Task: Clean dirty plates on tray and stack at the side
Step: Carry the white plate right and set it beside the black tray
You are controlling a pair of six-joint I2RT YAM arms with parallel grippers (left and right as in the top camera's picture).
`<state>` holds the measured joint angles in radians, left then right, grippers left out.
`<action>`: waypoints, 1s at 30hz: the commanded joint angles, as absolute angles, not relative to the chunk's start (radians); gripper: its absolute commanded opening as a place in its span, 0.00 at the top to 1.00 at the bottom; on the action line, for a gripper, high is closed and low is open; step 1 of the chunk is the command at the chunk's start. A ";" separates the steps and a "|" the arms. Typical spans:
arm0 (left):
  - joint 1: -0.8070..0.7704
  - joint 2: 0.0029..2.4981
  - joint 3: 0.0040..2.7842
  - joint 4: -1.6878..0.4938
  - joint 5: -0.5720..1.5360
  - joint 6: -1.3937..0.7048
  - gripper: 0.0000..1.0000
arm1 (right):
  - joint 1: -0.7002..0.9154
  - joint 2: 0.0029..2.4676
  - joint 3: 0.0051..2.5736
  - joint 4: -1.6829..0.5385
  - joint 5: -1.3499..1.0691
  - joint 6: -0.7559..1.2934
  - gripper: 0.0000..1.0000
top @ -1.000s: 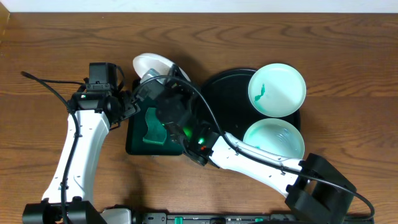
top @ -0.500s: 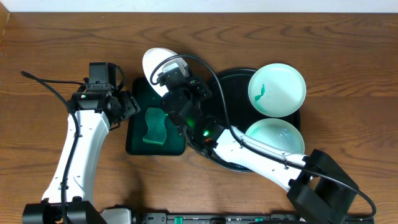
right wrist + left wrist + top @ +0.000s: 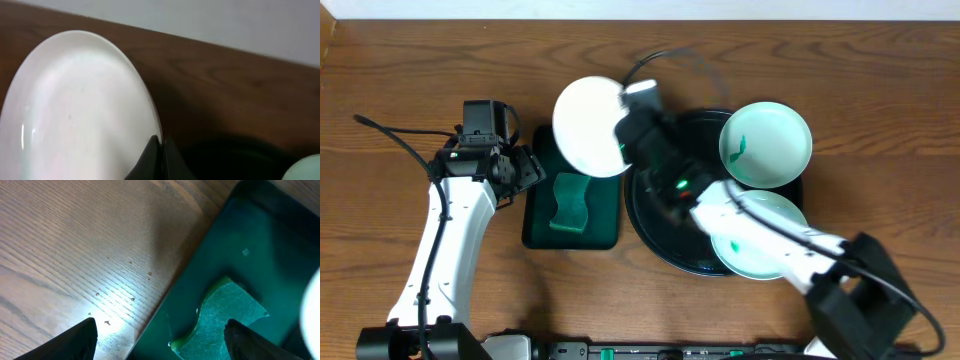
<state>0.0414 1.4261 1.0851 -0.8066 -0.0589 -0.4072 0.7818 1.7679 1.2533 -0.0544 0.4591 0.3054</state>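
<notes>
Gripping the thin rim of the white plate [image 3: 588,125], the right hand [image 3: 626,128] was clamped shut on it, and the wrist view showed the dark fingers [image 3: 151,159] pinched on the edge of that smooth, glossy, shallow disc [image 3: 75,110]. The plate stuck out to the hand's left, over the far end of a rectangular dark green tray [image 3: 542,228] and the wood-grained counter [image 3: 410,70]. Behind the hand, under its white arm, lay the round glossy black tray [image 3: 655,235] with its raised rim. One mint-green plate [image 3: 766,143] sat on the tray's far right side, with a small green smear [image 3: 740,148] in its bowl. A second mint-green plate [image 3: 760,250] lay nearer, partly covered by the arm, which stretched diagonally from the near right corner across the tray. The left arm rose from the near edge and bent at the wrist. Its left hand [image 3: 525,168] pointed at the green tray, and its fingers [image 3: 75,340] stood well apart and held nothing. Just ahead of them lay a wavy-edged, rough green sponge [image 3: 225,312].
</notes>
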 commanded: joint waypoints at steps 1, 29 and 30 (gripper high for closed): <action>0.044 1.424 1.098 -0.810 -0.072 -0.408 0.18 | 0.654 1.668 1.260 -0.140 0.262 0.495 0.99; 0.044 1.424 1.098 -0.810 -0.072 -0.408 0.18 | -0.471 1.597 1.260 -0.649 -0.144 0.567 0.99; 0.044 1.424 1.098 -0.810 -0.072 -0.408 0.18 | -0.490 1.597 1.260 -0.659 -0.122 0.567 0.99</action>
<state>0.0414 1.4261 1.0851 -0.8070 -0.0593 -0.4072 -0.4267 1.6276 1.2537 -0.6384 -0.1516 0.5533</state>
